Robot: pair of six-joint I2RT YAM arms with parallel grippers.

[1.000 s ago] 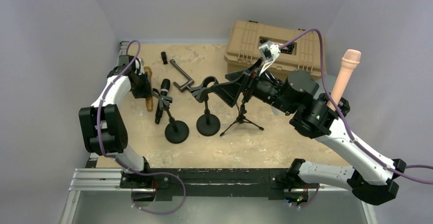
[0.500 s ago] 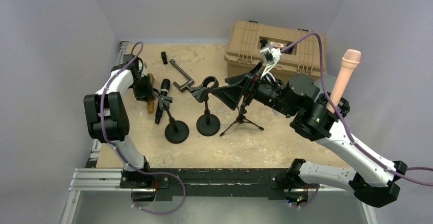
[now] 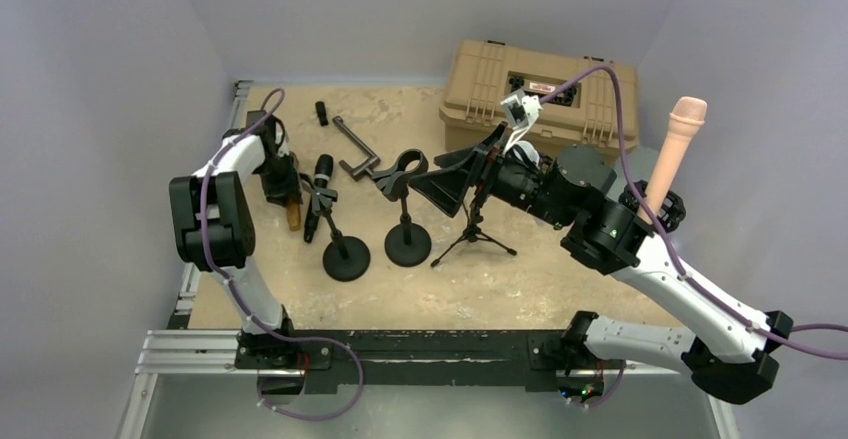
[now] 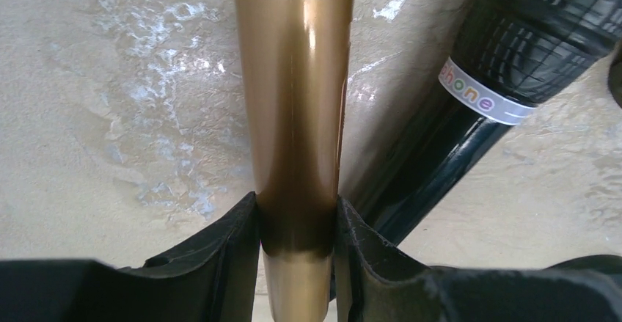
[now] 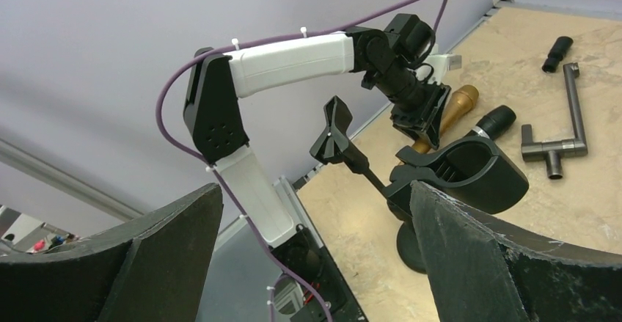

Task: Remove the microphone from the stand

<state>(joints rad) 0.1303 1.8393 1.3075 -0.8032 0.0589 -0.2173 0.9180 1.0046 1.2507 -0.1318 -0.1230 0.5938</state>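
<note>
My left gripper (image 3: 280, 181) is shut on the handle of a gold microphone (image 4: 297, 116), low over the table at the far left; its tip shows in the top view (image 3: 292, 215). A black microphone (image 4: 506, 65) lies right beside it (image 3: 318, 194), crossing the clip of the left round-base stand (image 3: 345, 257). That clip (image 5: 334, 127) looks empty in the right wrist view. My right gripper (image 3: 445, 181) is wide open and empty (image 5: 314, 190), raised next to the empty clip (image 5: 462, 174) of the middle stand (image 3: 408, 247).
A small tripod stand (image 3: 475, 239) stands under the right gripper. A tan case (image 3: 540, 89) sits at the back right. A grey bent metal bar (image 3: 355, 149) and a small black cylinder (image 3: 322, 112) lie at the back. A beige microphone-shaped piece (image 3: 678, 149) stands upright at the right.
The left arm's elbow has swung up and toward the back while its gripper stays shut on the gold microphone. The right gripper has barely moved.
</note>
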